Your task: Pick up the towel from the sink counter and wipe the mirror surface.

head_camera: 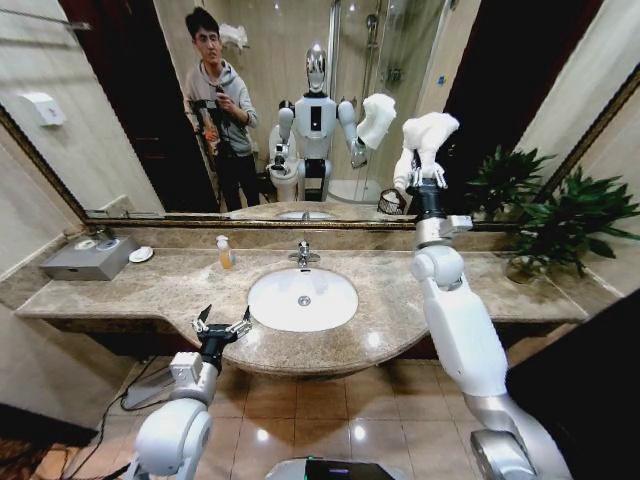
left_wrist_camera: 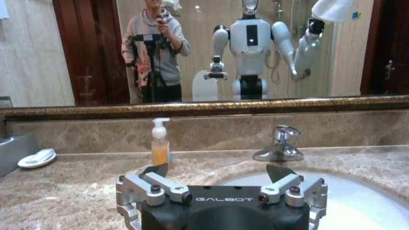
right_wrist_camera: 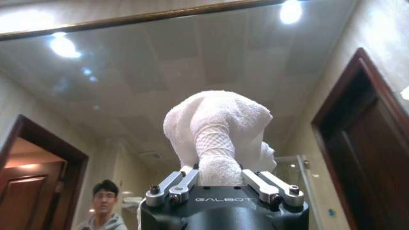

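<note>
My right arm is raised, and its gripper (head_camera: 428,172) is shut on the white towel (head_camera: 430,130), held high in front of the mirror surface (head_camera: 130,120) at the right of the basin. In the right wrist view the bunched towel (right_wrist_camera: 217,129) rises out of the shut right gripper (right_wrist_camera: 221,175) close to the mirror glass (right_wrist_camera: 128,72); I cannot tell whether it touches. My left gripper (head_camera: 222,325) hangs open and holds nothing at the front edge of the sink counter (head_camera: 150,290). In its wrist view the left gripper (left_wrist_camera: 221,170) faces the mirror.
The white oval basin (head_camera: 302,298) and chrome faucet (head_camera: 303,252) sit mid-counter. A soap bottle (head_camera: 225,252), a white soap dish (head_camera: 141,254) and a grey box (head_camera: 90,258) stand to the left. A potted plant (head_camera: 560,215) fills the right end.
</note>
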Controlling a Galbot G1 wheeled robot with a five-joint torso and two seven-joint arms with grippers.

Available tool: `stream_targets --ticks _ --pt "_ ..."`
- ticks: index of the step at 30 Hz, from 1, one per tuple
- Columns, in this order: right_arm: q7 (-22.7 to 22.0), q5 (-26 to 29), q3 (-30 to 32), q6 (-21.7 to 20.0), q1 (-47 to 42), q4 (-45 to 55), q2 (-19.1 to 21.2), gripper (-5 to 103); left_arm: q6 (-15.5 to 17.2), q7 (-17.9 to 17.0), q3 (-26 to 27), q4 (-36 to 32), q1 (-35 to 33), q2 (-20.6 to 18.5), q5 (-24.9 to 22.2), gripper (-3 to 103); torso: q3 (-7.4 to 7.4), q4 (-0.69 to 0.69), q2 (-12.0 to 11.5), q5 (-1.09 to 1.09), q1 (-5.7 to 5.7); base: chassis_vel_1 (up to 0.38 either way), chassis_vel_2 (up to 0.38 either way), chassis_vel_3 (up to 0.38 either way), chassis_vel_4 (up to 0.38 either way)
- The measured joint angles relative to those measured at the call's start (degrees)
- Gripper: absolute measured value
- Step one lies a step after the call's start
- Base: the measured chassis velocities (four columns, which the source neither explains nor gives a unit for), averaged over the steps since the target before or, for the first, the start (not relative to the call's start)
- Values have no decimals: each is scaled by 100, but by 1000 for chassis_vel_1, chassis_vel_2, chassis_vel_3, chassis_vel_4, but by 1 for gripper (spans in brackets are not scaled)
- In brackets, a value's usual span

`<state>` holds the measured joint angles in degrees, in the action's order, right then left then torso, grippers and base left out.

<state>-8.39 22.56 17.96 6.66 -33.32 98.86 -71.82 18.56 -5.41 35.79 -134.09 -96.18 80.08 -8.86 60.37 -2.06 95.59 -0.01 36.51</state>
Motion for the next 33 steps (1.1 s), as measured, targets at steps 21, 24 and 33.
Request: stream_targets --ticks 21,24,33 --pt "112 -433 -458 41 1320 -412 -358 19 0 0 -1 0 2 0 0 100 1 5 -2 1 2 -86 79 85 -90" --pt "70 -517 -455 40 1811 -763 -499 19 0 0 0 0 0 -1 0 100 0 2 -1 -2 0 0 0 0 0" --pt "-105 -934 -291 -128 3445 -2423 -1443 19 0 0 0 0 0 0 0 100 0 1 1 -1 -1 30 -9 -19 12"
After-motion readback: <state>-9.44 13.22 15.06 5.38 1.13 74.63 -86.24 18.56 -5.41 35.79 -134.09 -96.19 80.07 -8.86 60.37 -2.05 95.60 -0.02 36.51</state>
